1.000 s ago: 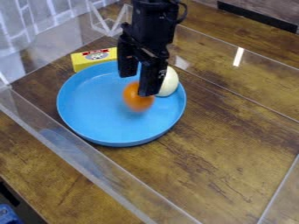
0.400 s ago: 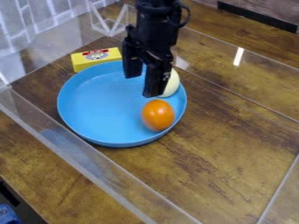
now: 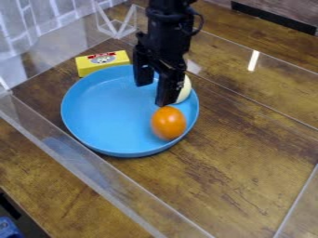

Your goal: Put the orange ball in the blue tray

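The blue tray [image 3: 106,116] sits on the wooden tabletop [image 3: 230,163] and holds one orange ball [image 3: 168,123], which lies inside, near the rim on the right of the view. The dark hand [image 3: 159,82] hangs over the tray, its fingers spread apart. There is one tray, one ball, one cream-white egg-shaped object [image 3: 185,89] beside the hand, and one yellow block [image 3: 102,63] near the tray's far edge.

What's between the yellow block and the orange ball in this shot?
In the camera view, the dark pincer and bare blue tray lie between them.
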`<state>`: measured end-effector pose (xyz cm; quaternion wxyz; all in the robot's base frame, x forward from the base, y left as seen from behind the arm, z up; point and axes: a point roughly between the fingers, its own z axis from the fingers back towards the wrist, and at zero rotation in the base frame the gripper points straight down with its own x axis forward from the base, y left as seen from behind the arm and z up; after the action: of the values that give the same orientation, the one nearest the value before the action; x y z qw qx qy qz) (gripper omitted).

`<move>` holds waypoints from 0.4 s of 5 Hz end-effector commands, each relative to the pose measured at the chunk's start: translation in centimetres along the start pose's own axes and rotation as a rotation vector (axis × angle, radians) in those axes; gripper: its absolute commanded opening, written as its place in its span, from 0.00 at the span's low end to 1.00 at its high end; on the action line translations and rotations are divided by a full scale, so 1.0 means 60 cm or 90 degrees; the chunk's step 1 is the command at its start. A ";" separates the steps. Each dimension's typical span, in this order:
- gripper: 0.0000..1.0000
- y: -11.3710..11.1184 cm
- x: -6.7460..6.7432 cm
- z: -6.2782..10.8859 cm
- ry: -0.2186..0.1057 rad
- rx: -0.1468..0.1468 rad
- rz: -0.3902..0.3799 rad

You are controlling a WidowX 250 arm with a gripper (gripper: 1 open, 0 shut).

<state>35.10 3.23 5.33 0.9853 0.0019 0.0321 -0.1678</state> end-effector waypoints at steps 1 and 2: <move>1.00 -0.005 0.011 0.010 -0.030 0.009 -0.003; 1.00 -0.006 0.016 0.001 -0.032 0.009 -0.005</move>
<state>35.40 3.08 3.84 0.9860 -0.0009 0.0290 -0.1642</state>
